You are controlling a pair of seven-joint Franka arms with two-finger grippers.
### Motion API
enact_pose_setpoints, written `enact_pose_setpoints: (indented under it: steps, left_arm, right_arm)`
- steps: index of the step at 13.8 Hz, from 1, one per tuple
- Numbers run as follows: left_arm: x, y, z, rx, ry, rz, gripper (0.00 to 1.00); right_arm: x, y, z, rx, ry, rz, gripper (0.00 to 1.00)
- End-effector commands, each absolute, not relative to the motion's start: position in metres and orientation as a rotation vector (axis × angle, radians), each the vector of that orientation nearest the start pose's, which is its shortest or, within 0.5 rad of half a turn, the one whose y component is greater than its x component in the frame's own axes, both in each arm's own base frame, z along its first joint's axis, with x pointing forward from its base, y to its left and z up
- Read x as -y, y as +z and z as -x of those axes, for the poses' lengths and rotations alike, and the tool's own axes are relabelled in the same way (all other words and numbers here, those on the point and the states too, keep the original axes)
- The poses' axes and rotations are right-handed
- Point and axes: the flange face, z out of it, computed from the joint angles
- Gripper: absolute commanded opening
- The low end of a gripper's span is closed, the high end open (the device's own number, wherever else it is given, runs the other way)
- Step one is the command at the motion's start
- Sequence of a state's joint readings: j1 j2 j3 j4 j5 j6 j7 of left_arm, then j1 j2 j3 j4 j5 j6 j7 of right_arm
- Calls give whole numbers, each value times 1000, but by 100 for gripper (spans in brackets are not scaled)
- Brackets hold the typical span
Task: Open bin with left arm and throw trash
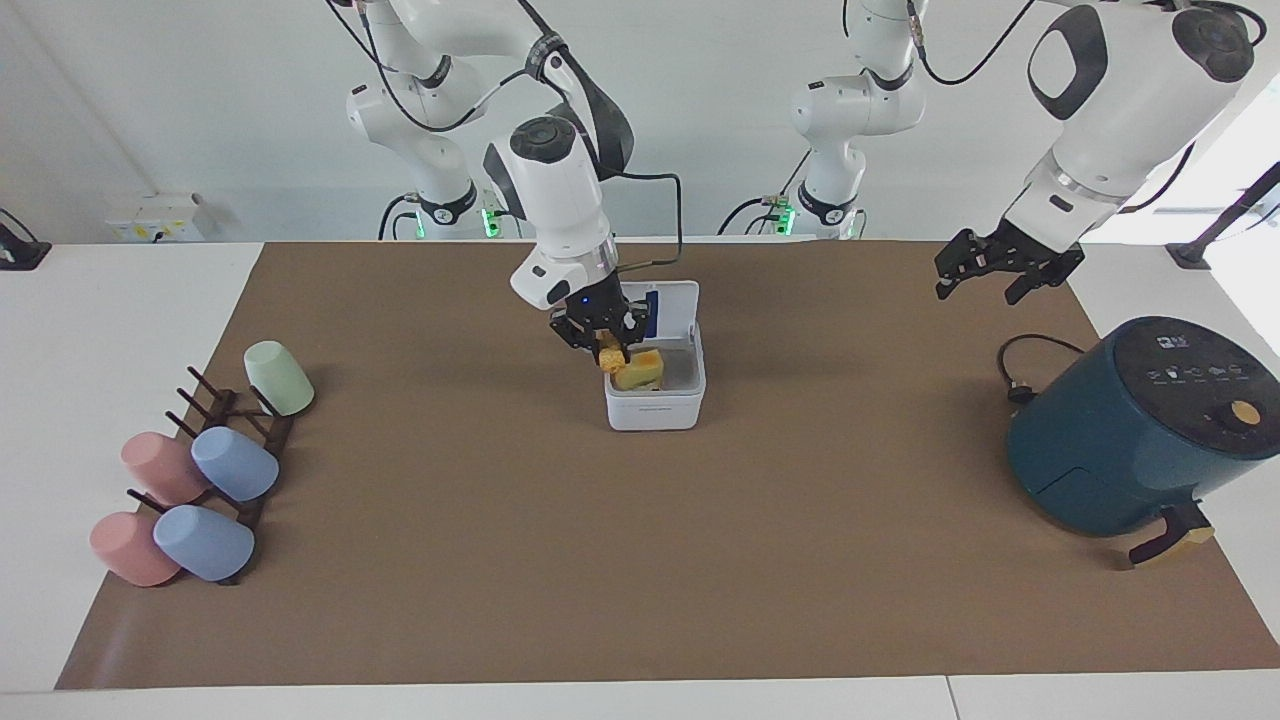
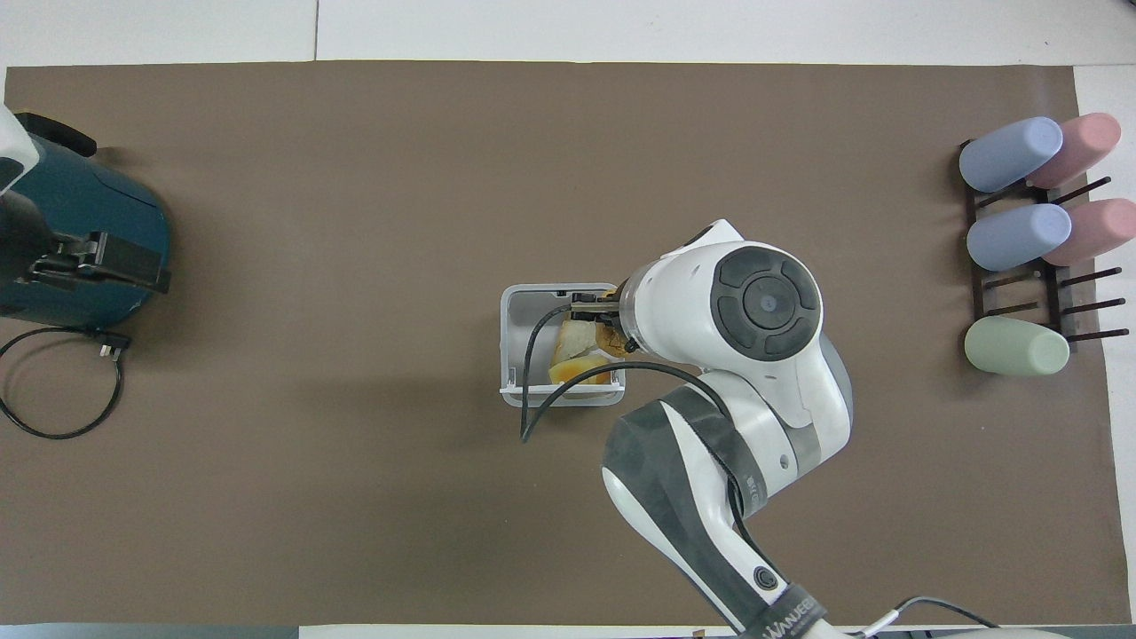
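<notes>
Golden-brown nugget [image 1: 609, 353] over open bin [image 1: 655, 407]

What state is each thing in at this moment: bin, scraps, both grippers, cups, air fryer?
bin: lid open, upright.
nugget: held over the bin.
bread wedge and cheese chunk: inside the bin.
right gripper: shut on the nugget.
left gripper: open, empty, raised near the air fryer.
cups: lying on their rack.
air fryer: closed, cord loose.
</notes>
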State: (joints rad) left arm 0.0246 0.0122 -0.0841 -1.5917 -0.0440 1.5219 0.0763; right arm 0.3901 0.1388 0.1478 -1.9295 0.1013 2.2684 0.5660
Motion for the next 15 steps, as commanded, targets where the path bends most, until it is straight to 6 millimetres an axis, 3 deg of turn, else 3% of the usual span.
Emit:
enact_pose_setpoints:
  steps: [1,2,5,6,7,10,13,14,15]
  left_arm:
    - [40,631,-541,-262,161,3116,100]
    - [43,639,-537,-260,135,3117,100]
    - [56,634,-531,-162,105,3118,100]
    - [60,626,-529,-152,109,3118,100]
    - [68,624,-523,-173,99,3115,100]
    - [85,613,-512,-223,124,3106,100]
    - [83,618,-526,-239,-9,3114,100]
    - [83,622,-527,-239,-21,3113,100]
    - [84,623,-528,-242,-11,3113,100]
  right_arm:
    - [-325,429,-523,-129,-153,2916,0]
    - [-331,426,-523,-119,-169,2905,0]
    - [-336,420,-517,-102,-152,2912,0]
    - [-343,420,-512,-84,-142,2915,45]
    - [-343,420,-512,-83,-140,2916,99]
    - [-333,423,-521,-112,-143,2916,100]
    - [-326,426,-521,-107,-117,2947,100]
    - [-312,434,-527,-135,-126,2949,100]
    - [-283,439,-541,-195,-138,2949,100]
